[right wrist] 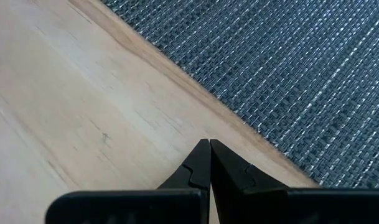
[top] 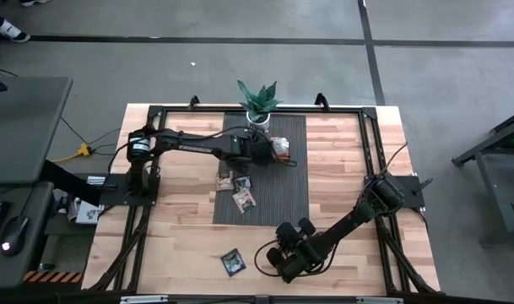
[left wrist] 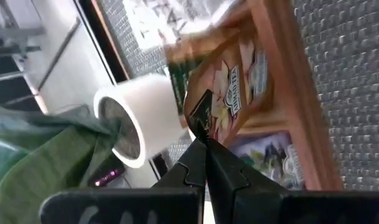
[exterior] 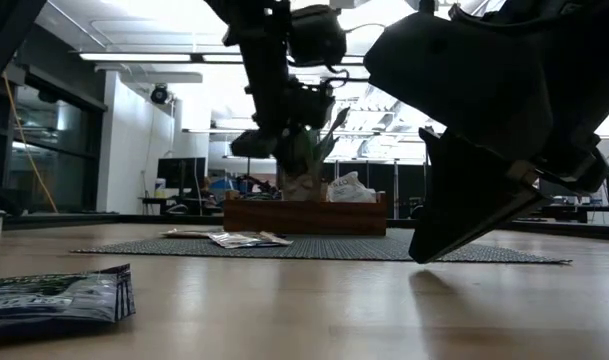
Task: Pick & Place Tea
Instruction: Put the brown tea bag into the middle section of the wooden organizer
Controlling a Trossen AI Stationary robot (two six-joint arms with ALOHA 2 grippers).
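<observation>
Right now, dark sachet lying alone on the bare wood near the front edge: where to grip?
The dark sachet lies flat with nothing touching it, so probably come straight down and pinch across two opposite edges. The right pincer, shut and empty, is nearest.

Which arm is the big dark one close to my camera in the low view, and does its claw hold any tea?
Observer: It is the right arm. The right claw is shut and empty, over bare wood beside the edge of the grey mat.
Operator: And the claw far behind, near the plant?
Observer: That is the left claw. It is shut, and it seems to pinch the corner of a tan sachet over the wooden tray.
</observation>
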